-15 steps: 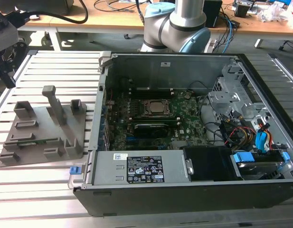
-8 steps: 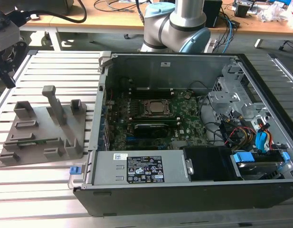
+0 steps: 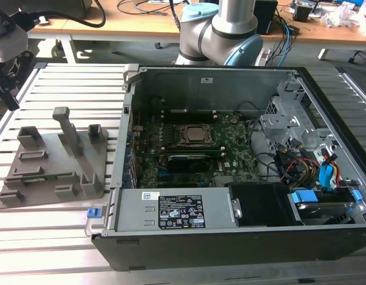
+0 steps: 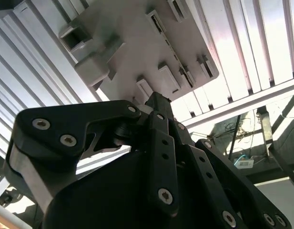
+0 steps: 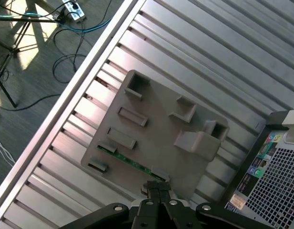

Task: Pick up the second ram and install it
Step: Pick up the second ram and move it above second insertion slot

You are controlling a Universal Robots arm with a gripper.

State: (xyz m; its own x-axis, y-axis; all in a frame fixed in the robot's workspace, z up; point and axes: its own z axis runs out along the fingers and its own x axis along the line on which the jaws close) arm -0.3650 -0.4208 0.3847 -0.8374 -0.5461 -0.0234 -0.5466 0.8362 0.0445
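1. Beneath the tool (image 5: 158, 187), a slatted metal worktop (image 5: 208, 57) is spread, and everything else is carried on it.
2. Off to one side of the tool, an open computer case (image 3: 230, 249) is set on the slats, with the green motherboard (image 3: 230, 160) laid flat inside.
3. Directly below the tool, a grey holder tray (image 5: 151, 138) is laid just beside the case.
4. The tool is held above the tray with nothing touched; its fingers are seen drawn narrow together, and nothing is gripped.
5. The second ram (image 5: 130, 162) is seen standing on its long edge in the tray, below the fingertips, not yet lifted.
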